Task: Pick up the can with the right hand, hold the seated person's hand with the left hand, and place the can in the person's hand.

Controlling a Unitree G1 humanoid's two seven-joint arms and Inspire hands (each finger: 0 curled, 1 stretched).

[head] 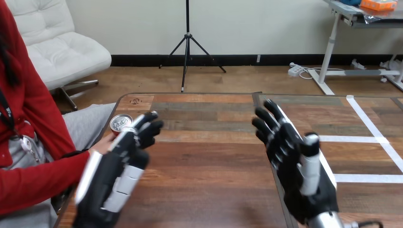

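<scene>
Silver can point(121, 122) top with a strip of red side below it. It's upright, long axis vertical, at the table's point(209, 156) left edge. It sits right behind my left hand point(124, 159), which covers most of its body. The person's hand point(100, 145) shows just below the can, against the same side of my left hand. Looks like the can rests in or on it, but the contact is hidden. My left hand is open and grips neither the person's hand nor the can. Right hand point(290, 159) is released, spread and upright over the table's right half, empty.

Key geometry: the can lies far left of the right hand, across the whole middle of the table. Left hand is by far the nearer.

My read: delivery looks done or nearly so, and the right hand has nothing to carry.

Risk: pulling the left hand away could tip the can.
</scene>
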